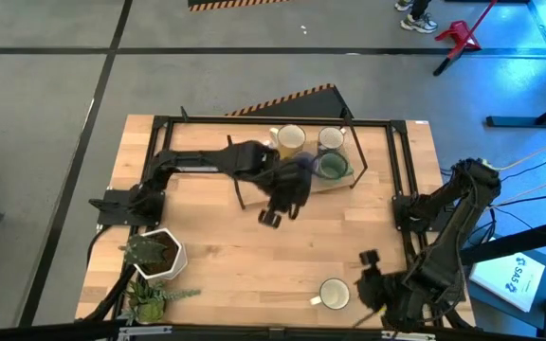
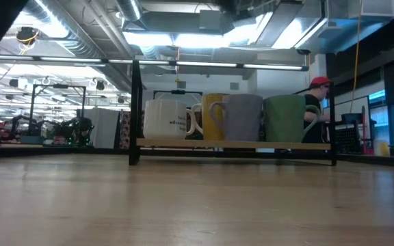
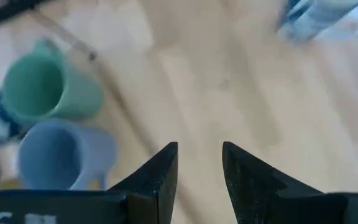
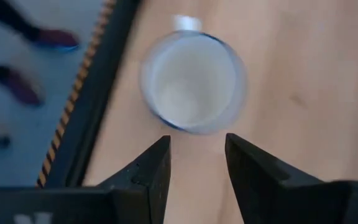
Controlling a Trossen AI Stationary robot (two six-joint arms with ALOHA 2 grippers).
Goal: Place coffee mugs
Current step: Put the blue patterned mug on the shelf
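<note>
Over the desk's near edge: right claw (image 4: 196, 165) released, empty, above the white mug (image 4: 193, 82).
Center on the rim, avoid the handle; left claw (image 3: 199, 163) released too.

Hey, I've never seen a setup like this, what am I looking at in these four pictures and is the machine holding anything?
It is a robot with two dark arms at a wooden table, each ending in a two-finger pincer. One picture looks straight down from above, one looks level across the tabletop, and two come from cameras on the arms' wrists.

At the table's far side a low rack holds mugs: a white one, a yellow one, a lavender one and a green one. A potted plant sits at the left, and one white mug stands alone near the front.

The left pincer is open over bare wood beside the rack, empty. The right pincer is open just short of the lone white mug, holding nothing.
</note>
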